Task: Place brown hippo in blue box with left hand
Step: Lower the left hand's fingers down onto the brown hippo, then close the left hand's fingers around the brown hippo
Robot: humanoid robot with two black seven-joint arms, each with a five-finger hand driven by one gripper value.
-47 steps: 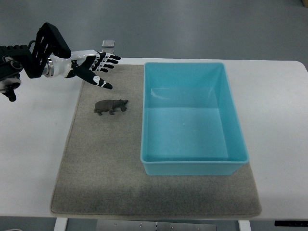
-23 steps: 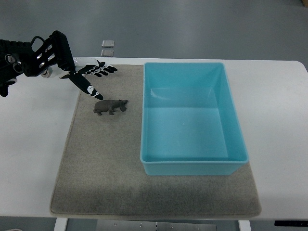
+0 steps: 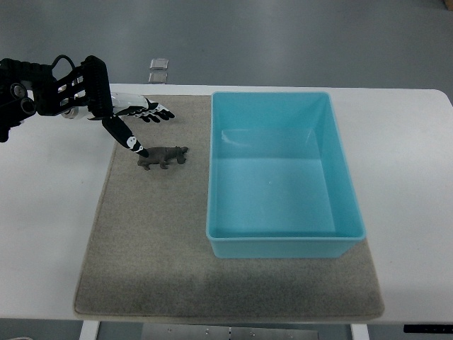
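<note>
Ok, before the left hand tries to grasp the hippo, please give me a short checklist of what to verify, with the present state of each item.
1. Left hand open, holding nothing: ok.
2. Thumb tip at the hippo's rear end; whether it touches: cannot tell.
3. Fingers around the hippo: not ok, they point past it, above.
4. Hippo stands upright on the grey mat: ok.
5. Blue box empty, open side up, right of the hippo: ok.
6. Right hand clear of the work: ok, not in view.
</note>
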